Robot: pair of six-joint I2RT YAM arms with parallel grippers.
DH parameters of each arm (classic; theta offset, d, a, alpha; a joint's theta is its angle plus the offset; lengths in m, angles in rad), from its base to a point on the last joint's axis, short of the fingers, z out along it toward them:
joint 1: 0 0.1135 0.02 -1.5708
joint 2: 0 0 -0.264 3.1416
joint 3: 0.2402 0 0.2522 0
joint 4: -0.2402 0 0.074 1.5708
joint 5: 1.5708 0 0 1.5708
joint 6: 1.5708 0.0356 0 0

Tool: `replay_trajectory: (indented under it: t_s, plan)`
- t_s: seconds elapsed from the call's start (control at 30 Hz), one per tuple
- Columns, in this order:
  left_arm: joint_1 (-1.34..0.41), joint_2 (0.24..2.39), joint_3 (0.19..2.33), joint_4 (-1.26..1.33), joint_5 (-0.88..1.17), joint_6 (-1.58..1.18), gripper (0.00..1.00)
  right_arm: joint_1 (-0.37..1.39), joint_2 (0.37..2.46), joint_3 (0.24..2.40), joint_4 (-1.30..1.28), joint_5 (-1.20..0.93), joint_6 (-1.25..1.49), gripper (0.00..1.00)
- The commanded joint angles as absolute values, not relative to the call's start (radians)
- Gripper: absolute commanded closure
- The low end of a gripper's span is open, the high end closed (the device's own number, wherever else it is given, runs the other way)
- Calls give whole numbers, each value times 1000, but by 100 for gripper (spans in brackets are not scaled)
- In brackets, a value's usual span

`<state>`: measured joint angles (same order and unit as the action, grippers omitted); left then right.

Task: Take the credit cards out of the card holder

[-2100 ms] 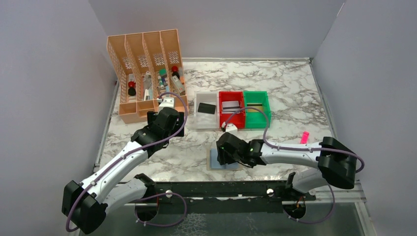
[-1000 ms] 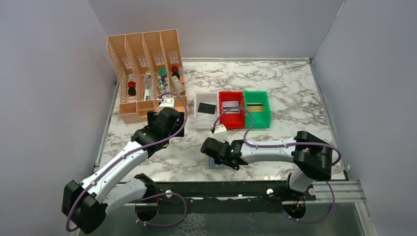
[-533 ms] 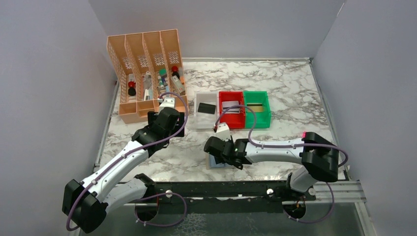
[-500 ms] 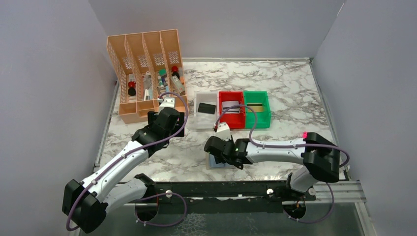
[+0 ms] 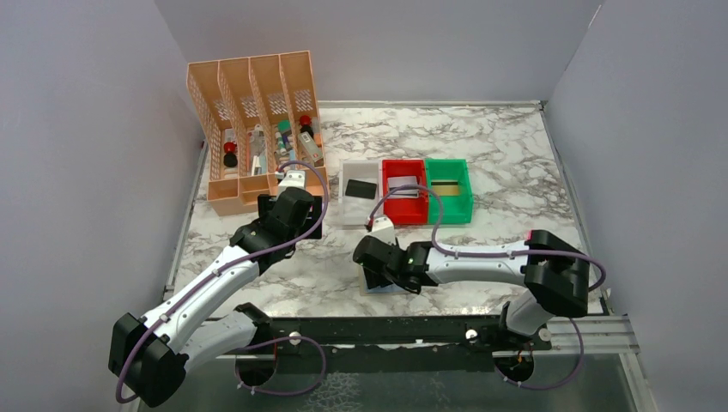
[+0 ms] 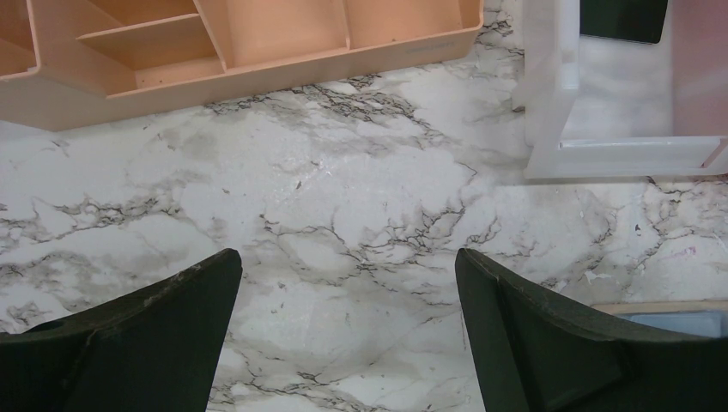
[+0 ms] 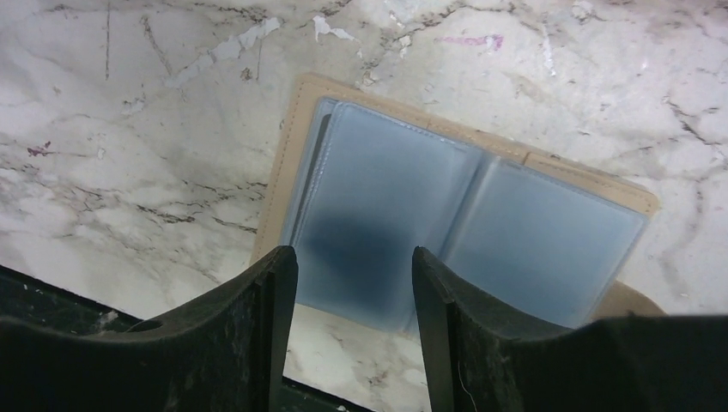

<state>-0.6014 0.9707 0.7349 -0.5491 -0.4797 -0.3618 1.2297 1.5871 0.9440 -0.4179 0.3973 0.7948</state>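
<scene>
card holder (image 7: 524, 245) open on desk (image 5: 506, 146) | right pincer (image 7: 352, 266) released over its left panel | left pincer (image 6: 348, 283) released, left of card holder | 3 credit cards (image 5: 361, 189) in bins (image 5: 403, 212) beyond card holder | pink desk scrawl (image 7: 468, 40) unreadable

Card holder (image 7: 464, 219) on table (image 5: 515, 154) (near edge), w/ bins (image 5: 448, 215) behind it, organizer (image 5: 257, 86) behind-left.

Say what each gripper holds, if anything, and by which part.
Nothing is held. The left gripper is open over the table; the right gripper is open above the card holder.
</scene>
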Motion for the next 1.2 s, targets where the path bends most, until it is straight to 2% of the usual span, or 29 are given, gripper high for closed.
replay_trajectory:
  t_s: [0.0, 0.57, 0.67, 0.8, 1.07, 1.17]
  plan:
    - [-596, 958, 758, -550, -476, -360, 1, 1232, 1640, 976, -373, 334, 771, 43]
    - [-595, 961, 758, -550, -474, -360, 1, 1233, 1780, 987, -514, 425, 845, 43]
    - [-596, 965, 758, -549, -475, -360, 1, 1234, 1780, 983, -505, 425, 849, 49]
    - [-595, 972, 759, -549, -472, -360, 1, 1234, 1772, 982, -497, 431, 853, 62]
    - [-594, 977, 762, -550, -470, -361, 1, 1234, 1763, 971, -495, 452, 855, 74]
    - [-594, 981, 761, -551, -470, -361, 1, 1234, 1744, 963, -477, 452, 850, 81]
